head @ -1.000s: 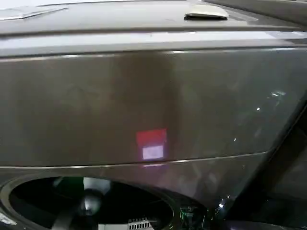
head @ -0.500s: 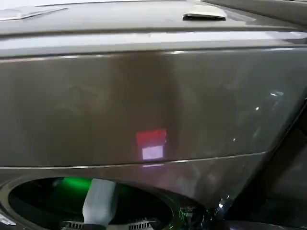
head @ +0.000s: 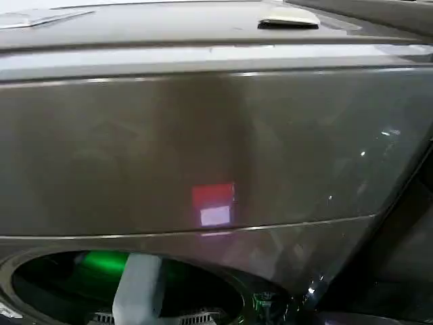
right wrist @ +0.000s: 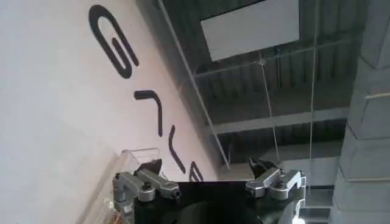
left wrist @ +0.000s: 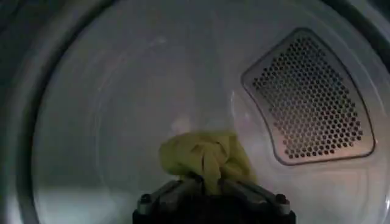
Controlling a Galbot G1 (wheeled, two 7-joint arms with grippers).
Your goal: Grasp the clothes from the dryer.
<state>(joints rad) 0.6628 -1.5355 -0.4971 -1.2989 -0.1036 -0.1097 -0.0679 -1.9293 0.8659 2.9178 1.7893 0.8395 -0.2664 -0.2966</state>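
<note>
Bronze-grey metal spreads across the head view: the front panel of the dryer (head: 216, 142), with a small red and white glowing patch (head: 214, 204) low on its face and a pale flat object (head: 289, 20) lying on its top. At the lower edge of that view the round porthole (head: 40, 277) stands open, dark inside with a green glow, and the robot's pale left arm (head: 139, 288) reaches into it.

Inside the drum (left wrist: 109, 109), seen from the left wrist, the smooth pale back wall curves around a perforated vent panel (left wrist: 311, 97). The left end effector (left wrist: 210, 185) sits at the near edge of this view, its two fingers closed on the yellow-green piece of the clothes (left wrist: 204, 155), which bunches up just beyond the fingertips, in front of the drum's back wall. Whether it touches the drum cannot be told.

The right end effector (right wrist: 210, 176) is held away from the machine, pointing up toward a white wall with large dark lettering (right wrist: 131, 79) and a dark ceiling with beams. Its fingers stand well apart, with nothing between them.
</note>
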